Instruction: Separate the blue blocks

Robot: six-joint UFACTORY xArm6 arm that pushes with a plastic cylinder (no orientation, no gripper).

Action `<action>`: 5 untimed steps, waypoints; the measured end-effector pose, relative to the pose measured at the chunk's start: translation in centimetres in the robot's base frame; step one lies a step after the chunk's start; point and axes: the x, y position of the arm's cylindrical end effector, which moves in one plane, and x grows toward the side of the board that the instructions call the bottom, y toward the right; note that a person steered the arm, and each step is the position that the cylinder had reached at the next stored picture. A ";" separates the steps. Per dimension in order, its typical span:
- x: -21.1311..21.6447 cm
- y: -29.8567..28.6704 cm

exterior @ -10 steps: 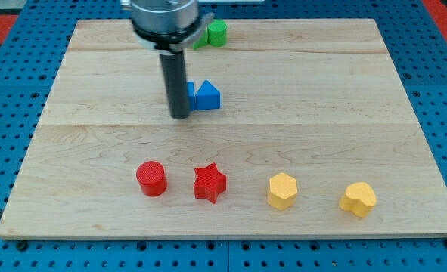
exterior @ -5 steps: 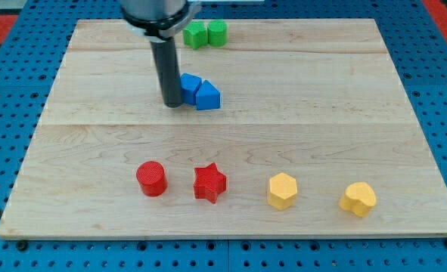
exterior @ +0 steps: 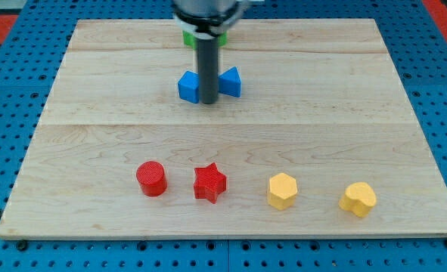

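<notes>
Near the counter (exterior: 94, 151)'s bottom edge: red cylinder (exterior: 151, 179), red star (exterior: 209, 183), yellow hexagon (exterior: 282, 190), yellow heart (exterior: 358, 199). Farther up, my tip (exterior: 207, 101) stands between the blue cube (exterior: 187, 86) and blue triangle (exterior: 231, 81), parting them; this end effector has no jaws. Green blocks (exterior: 187, 35) sit behind, mostly hidden.

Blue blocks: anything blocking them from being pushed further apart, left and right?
Nothing visible. My tip sits between the blue cube and the blue triangular block. Bare board lies to the view's left of the cube and to the view's right of the triangular block. The green blocks sit toward the view's top, partly hidden by the arm.
</notes>
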 end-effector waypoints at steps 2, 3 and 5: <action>0.8 3.3; 1.5 12.8; -15.1 14.5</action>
